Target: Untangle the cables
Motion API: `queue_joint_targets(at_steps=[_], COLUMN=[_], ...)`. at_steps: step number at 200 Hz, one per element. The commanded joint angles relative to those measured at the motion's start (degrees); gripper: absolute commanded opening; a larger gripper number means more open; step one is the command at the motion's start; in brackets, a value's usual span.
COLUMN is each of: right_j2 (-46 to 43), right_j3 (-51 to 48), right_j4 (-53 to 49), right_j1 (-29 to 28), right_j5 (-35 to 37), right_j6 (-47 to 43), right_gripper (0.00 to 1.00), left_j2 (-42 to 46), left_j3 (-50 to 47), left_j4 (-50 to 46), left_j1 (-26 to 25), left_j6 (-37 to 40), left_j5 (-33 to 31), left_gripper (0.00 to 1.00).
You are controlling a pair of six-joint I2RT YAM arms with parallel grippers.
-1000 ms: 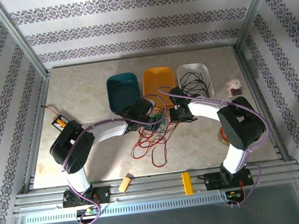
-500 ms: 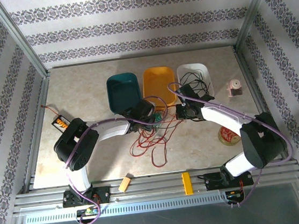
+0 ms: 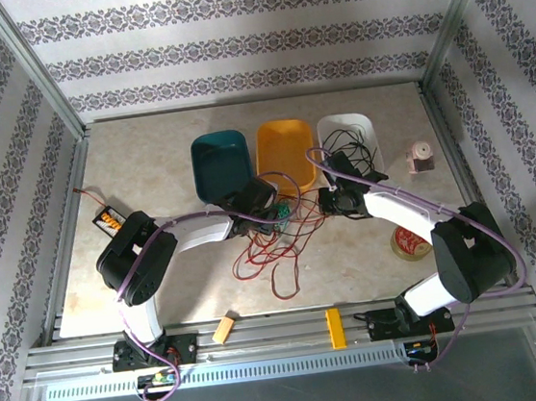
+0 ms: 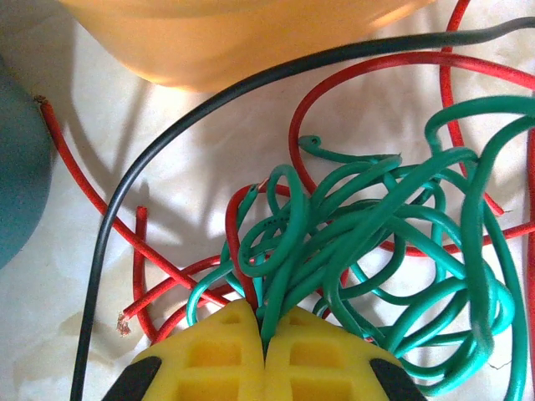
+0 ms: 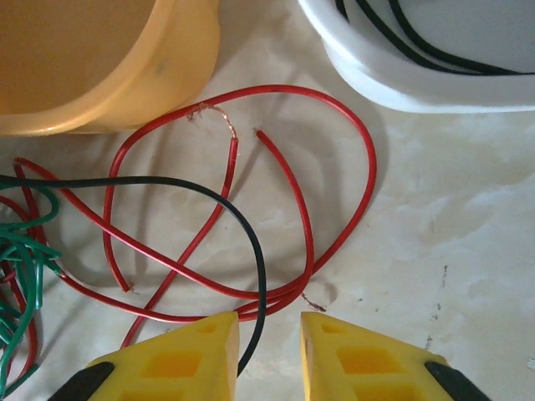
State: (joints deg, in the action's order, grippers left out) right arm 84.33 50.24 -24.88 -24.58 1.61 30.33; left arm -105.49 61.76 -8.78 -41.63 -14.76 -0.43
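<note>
L gripper [image 4: 265, 349] is pinching green tangle [image 4: 380, 242] beside orange bin [image 4: 251, 33], R gripper [image 5: 269, 332] is hovering part-open, empty, over black cable [image 5: 260, 267] & red cables [image 5: 370, 159]; separation in progress, next prob. needs R gripping one strand, pulling apart.

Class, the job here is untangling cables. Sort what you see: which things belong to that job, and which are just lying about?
Belongs: green cables, red cables, black cable; probably the teal bin, orange bin and white bin, for sorting.

Lying about: battery box, tape roll, small pink object, small yellow block, long yellow block.
</note>
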Motion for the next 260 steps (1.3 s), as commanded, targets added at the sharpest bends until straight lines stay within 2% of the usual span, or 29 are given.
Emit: queue_joint_targets(at_steps=[1,58,132,215,260], right_j2=[1.2,6.2,6.7,1.1,3.2], right_j3=[-0.9,0.4,-1.9,-3.9,-5.1], right_j4=[1.3,1.5,0.5,1.1,1.1], right_j1=[0.0,-3.3,-4.9,-5.0,-5.0], right_j5=[-1.8,-5.5,-1.1,2.2,2.2], right_j6=[0.9,1.0,4.4,3.6,4.2], right_gripper=[0.27,0.25,0.29,0.3,0.3], left_j2=[-0.2,-0.2,0.3,0.3,0.4], left_j3=[-1.1,-1.0,-1.5,-1.6,-1.9], left_j4=[-4.1,-4.0,-3.7,-3.4,-3.1], left_j1=[-0.4,-0.4,-0.4,-0.4,-0.4], left_j6=[1.1,1.1,1.1,1.1,1.1], left_j5=[1.8,1.7,1.8,1.9,1.9], left_gripper=[0.0,0.0,0.0,0.0,0.0])
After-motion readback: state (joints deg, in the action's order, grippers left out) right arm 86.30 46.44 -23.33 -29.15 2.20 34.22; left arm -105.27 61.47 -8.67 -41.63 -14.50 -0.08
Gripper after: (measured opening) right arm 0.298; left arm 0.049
